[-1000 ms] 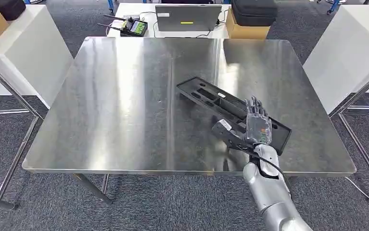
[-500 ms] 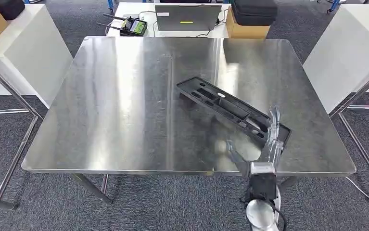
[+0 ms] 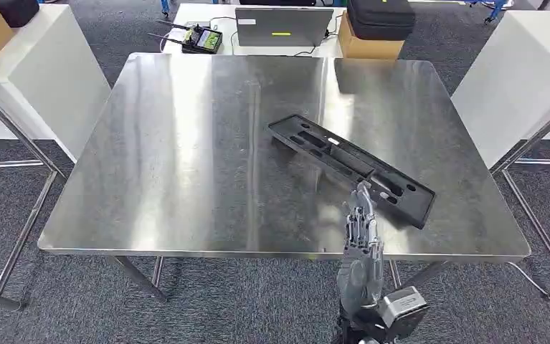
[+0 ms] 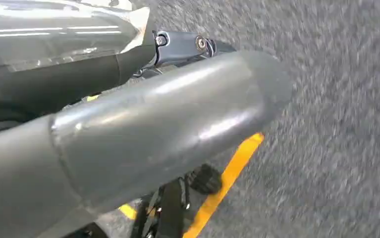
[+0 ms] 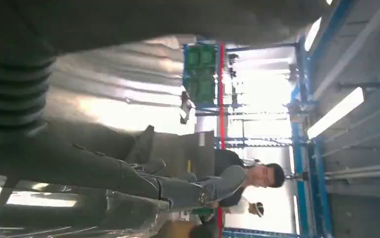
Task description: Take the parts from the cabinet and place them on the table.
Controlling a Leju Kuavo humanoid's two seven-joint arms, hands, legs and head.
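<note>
— What's on the table (image 3: 186,158)?
— A black part (image 3: 351,168), near its front right. Grey carpet (image 3: 257,301) below.
— The right hand (image 3: 361,247)?
— At the front edge, fingers straight, holding nothing.
— Left?
— Can't tell.

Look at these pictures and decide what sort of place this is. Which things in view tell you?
Probably a robotics lab or industrial workshop: a bare steel table holding a black moulded part, a desk behind with a laptop and handheld controller, and grey carpet.
</note>
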